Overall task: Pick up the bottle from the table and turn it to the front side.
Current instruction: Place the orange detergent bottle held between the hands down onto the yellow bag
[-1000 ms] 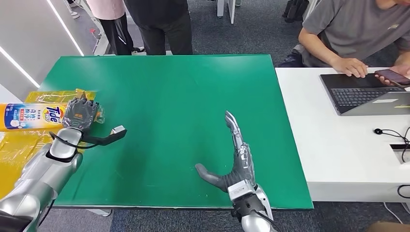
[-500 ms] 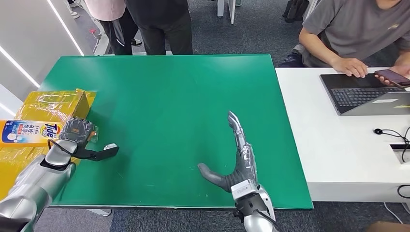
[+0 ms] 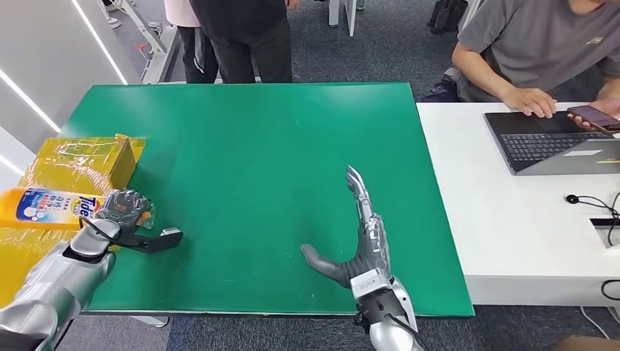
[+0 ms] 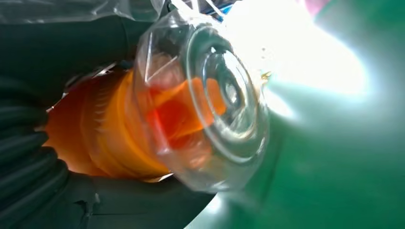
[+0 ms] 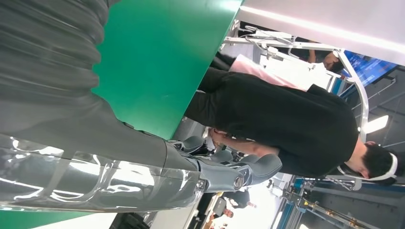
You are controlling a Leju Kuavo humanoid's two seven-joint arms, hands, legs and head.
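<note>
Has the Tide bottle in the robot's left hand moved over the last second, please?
Yes. The left hand has carried the Tide bottle down the head view and nearer the robot, down onto the top of the yellow box on the green table.

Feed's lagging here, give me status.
Left hand grips bottle, lying sideways at table's left edge. Right hand open over table. Nothing blocking.
</note>
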